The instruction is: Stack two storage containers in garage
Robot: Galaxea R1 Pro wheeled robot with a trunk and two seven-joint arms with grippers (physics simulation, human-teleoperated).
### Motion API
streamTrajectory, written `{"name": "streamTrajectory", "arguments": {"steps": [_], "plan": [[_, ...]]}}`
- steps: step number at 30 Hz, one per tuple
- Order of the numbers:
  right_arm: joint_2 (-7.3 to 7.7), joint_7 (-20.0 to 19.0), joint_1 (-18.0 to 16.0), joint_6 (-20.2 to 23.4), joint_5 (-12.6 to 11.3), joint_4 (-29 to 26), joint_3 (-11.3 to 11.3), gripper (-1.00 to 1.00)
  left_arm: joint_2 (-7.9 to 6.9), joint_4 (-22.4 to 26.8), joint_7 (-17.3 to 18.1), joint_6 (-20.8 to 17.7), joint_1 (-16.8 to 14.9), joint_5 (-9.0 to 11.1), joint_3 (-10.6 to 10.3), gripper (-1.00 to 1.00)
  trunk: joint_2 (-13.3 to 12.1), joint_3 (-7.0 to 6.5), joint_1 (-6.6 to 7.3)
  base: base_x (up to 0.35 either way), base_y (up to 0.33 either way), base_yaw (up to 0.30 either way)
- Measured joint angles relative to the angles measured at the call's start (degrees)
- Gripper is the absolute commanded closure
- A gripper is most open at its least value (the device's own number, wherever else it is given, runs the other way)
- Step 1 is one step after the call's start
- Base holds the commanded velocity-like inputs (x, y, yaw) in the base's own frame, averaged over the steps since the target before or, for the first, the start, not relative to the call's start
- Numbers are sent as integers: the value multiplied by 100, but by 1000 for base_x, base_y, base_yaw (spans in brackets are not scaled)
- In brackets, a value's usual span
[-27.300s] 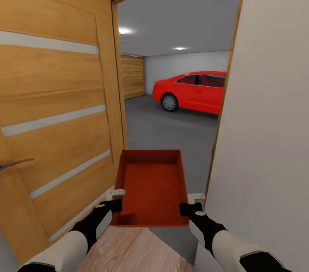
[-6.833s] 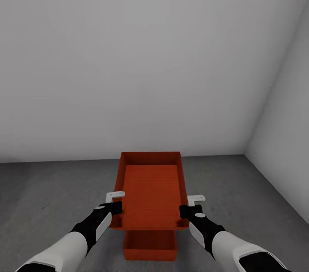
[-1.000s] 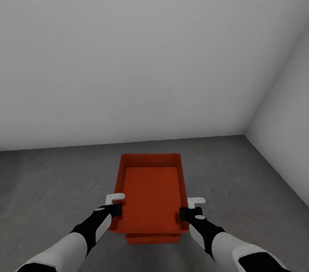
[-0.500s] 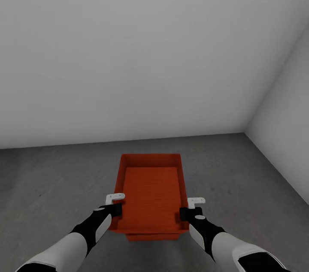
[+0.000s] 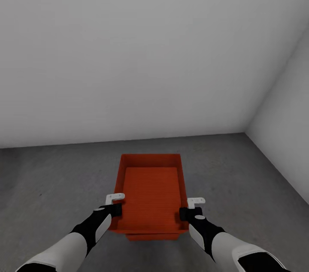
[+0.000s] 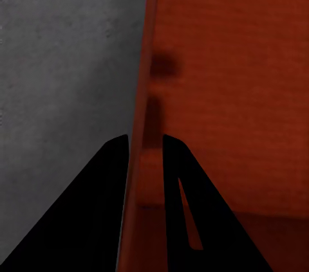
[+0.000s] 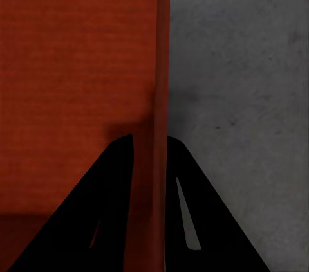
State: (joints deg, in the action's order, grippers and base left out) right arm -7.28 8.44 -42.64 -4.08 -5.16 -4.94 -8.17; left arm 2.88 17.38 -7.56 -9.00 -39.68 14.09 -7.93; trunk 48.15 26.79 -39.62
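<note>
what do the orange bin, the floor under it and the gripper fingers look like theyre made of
Upper storage container: likely moulded plastic, matte red-orange, thin plain walls, finely ribbed bottom. Floor: looks like concrete, dark grey, matte, faintly mottled. Left gripper and right gripper fingers: smooth black, material unclear; each pair clamps a bin wall.

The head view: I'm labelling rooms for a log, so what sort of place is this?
Probably a garage corner or similar bare utility room: matte dark grey concrete floor, plain white-grey walls and no furniture beside the red-orange open-topped plastic bin.
</note>
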Motion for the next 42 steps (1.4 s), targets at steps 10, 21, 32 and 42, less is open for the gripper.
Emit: {"name": "streamTrajectory", "arguments": {"steps": [10, 21, 32, 42], "plan": [[7, -8, 0, 0, 3, -4, -2, 100, 3, -4, 6, 7, 0, -1, 5, 100, 0, 49, 0, 0, 0, 117], [7, -9, 1, 13, 2, -2, -5, 100, 3, -14, 8, 3, 0, -1, 9, 100, 0, 123, 0, 0, 0, 0], [7, -9, 0, 13, 5, -3, -3, 100, 3, -11, 7, 2, 0, -1, 9, 100, 0, 194, 0, 0, 0, 0], [7, -9, 0, 11, 5, -4, -2, 100, 3, -9, 7, 2, 0, -2, 9, 100, 0, 197, 0, 0, 0, 0]]}}
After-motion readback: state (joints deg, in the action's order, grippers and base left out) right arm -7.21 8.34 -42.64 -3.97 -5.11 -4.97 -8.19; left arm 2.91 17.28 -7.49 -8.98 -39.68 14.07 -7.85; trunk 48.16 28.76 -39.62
